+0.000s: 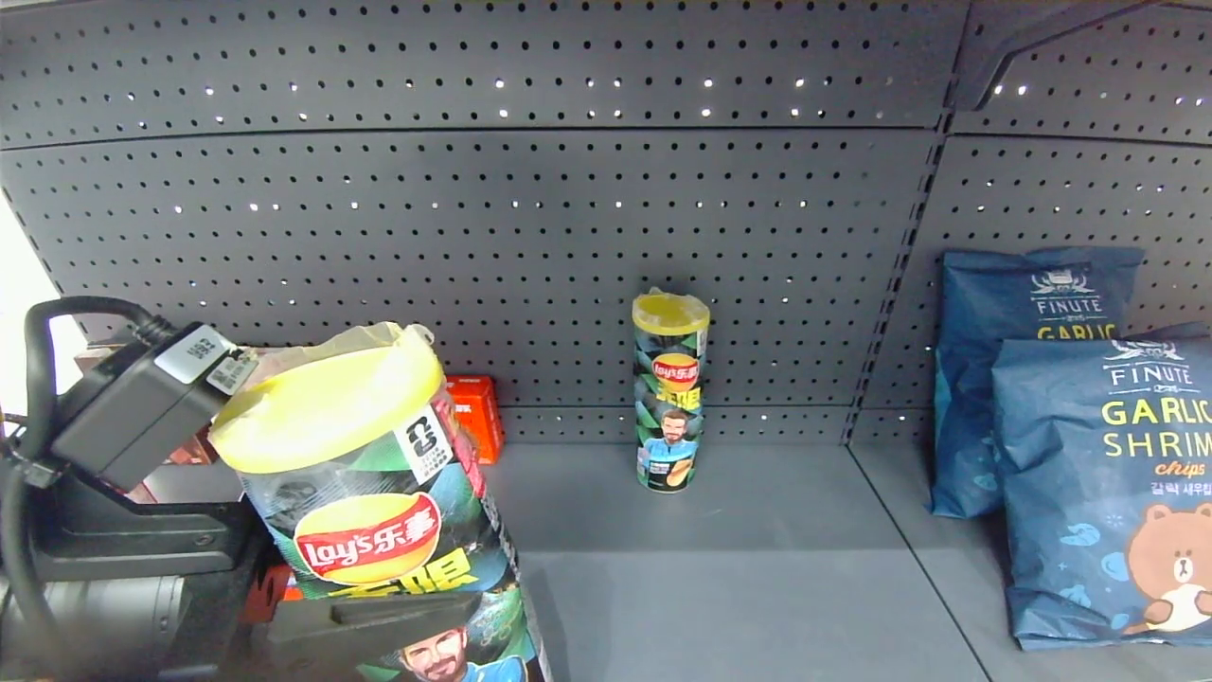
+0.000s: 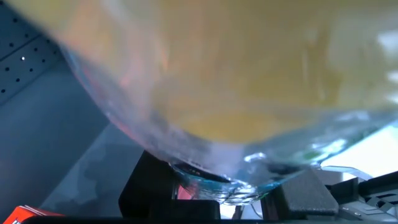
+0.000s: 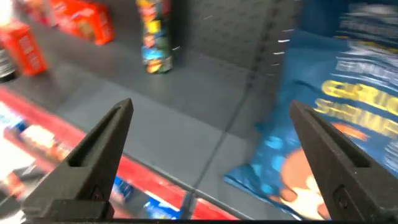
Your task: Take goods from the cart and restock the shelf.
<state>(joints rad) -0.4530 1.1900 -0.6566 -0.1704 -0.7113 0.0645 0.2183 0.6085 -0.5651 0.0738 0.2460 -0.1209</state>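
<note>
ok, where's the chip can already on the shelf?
Head view: the shelved chip can stands upright mid-shelf by the pegboard, orange box to its left, blue chip bags farther right. A second can sits in the left gripper.

We observe even lighting in the head view, with faint shadows on the shelf (image 1: 757, 568). Bright points shine through holes in the pegboard (image 1: 530, 237); the far left edge is overexposed white. Panel seams bow toward the edges. In the left wrist view the chip can (image 2: 236, 81) is out of focus. Blur smears the right wrist view.
</note>
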